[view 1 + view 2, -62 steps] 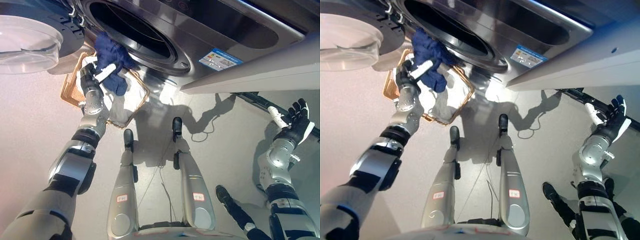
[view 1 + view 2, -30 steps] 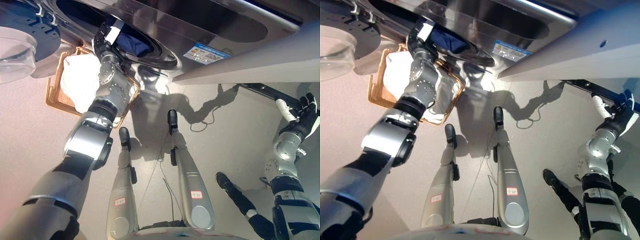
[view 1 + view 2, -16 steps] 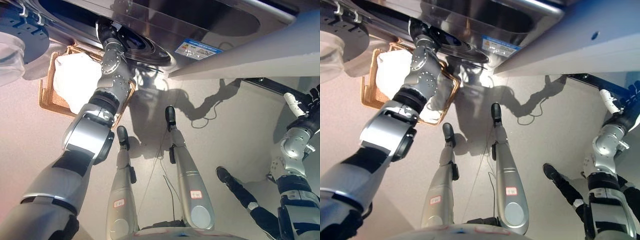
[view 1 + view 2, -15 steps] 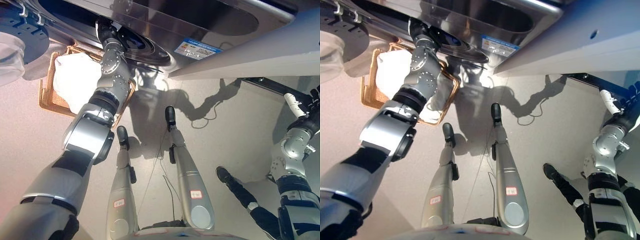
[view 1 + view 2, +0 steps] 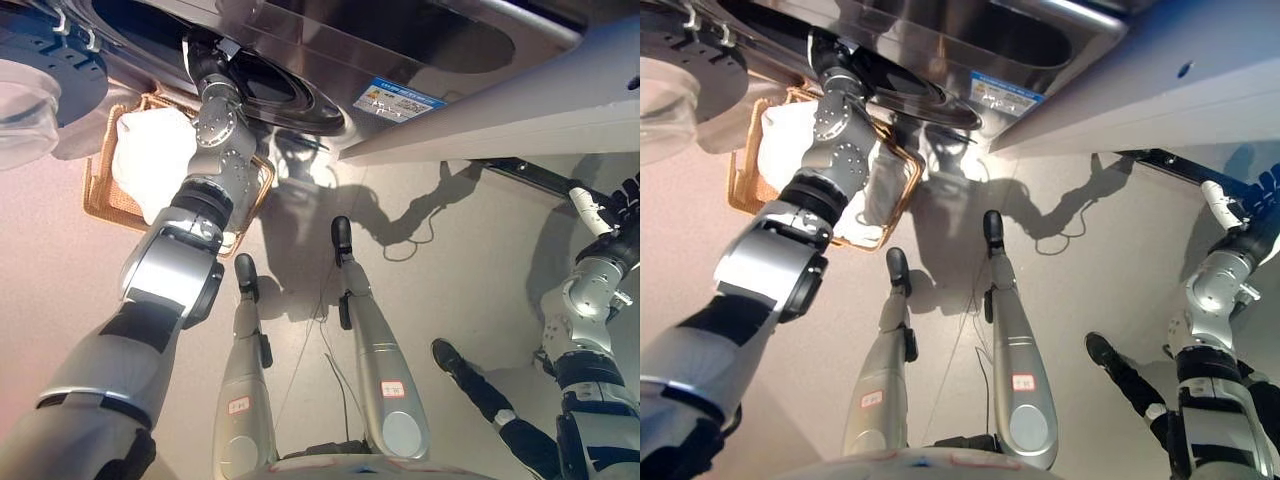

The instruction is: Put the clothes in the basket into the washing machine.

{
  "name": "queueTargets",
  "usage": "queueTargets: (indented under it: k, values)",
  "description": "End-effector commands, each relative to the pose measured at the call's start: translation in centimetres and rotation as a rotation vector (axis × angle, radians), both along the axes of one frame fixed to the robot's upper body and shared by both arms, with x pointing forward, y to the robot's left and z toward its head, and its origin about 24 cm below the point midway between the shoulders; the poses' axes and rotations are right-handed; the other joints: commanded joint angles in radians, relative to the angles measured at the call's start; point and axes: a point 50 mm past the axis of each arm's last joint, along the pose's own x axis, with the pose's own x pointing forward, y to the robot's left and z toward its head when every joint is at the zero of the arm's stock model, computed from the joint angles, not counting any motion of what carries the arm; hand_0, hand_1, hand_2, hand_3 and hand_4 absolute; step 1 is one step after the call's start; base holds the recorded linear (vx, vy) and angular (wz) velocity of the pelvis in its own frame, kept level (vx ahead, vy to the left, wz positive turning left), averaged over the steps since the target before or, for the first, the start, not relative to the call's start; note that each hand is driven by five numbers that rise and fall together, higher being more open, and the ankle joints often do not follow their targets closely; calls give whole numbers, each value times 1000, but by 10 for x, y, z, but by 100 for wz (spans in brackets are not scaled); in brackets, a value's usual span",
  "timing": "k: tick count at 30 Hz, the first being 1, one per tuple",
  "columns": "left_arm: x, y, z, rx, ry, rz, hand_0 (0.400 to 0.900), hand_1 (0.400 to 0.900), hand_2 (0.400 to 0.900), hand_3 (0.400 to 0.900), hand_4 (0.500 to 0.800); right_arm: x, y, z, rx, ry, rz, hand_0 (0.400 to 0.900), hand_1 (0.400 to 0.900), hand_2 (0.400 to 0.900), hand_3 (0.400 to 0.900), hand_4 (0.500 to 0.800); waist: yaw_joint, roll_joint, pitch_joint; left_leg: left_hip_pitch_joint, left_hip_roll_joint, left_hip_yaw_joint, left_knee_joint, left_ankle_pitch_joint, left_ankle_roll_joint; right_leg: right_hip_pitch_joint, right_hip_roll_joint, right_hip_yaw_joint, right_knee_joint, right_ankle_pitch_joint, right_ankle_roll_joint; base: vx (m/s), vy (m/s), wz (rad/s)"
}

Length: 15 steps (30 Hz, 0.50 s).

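The washing machine (image 5: 420, 50) fills the top of the view, its round drum opening (image 5: 265, 88) dark inside. My left arm reaches up to that opening, and my left hand (image 5: 203, 52) sits at its left rim with the fingers hidden inside. No dark blue garment shows. Below the opening stands a wicker basket (image 5: 97, 205) holding white cloth (image 5: 150, 150). My right hand (image 5: 625, 195) hangs far off at the right edge with straight fingers, holding nothing.
The machine's round glass door (image 5: 30, 95) stands swung open at the left, above the basket. A black frame (image 5: 525, 178) lies on the floor at the right. A person's dark shoe and leg (image 5: 455, 365) show at the lower right.
My left hand lifted the dark blue garment out of the basket and into the drum, where it is now out of sight. The camera has shifted; my right hand stayed at the right.
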Motion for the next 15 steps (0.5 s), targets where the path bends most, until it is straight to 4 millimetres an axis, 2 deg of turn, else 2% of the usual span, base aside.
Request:
queueTargets:
  k: [1,7,8,15]
  values:
    - [-5,6,-27,37,-15,34,900,900,900,900,800,-39,-33,-7,-69,40,-114,900,900,900,900,800,12,45,-132,36,-42,-47,-39,-32,91,2,56,-32,73,-53,23,3,36,8]
    - [-12,32,-54,100,25,108,900,900,900,900,800,-36,-29,-13,-65,67,-87,900,900,900,900,800,40,34,-136,88,-47,-40,-32,-37,100,60,41,-38,73,-58,23,7,41,7]
    - [-12,32,-54,100,27,108,900,900,900,900,800,-37,-29,-13,-65,69,-86,900,900,900,900,800,39,34,-136,90,-47,-40,-32,-37,100,63,40,-38,72,-58,23,0,35,16]
    - [-27,37,-98,92,79,75,900,900,900,900,800,-40,-27,-26,-46,135,-70,900,900,900,900,800,71,13,-155,141,-67,-47,42,-83,113,176,25,-52,71,-73,19,16,30,13]
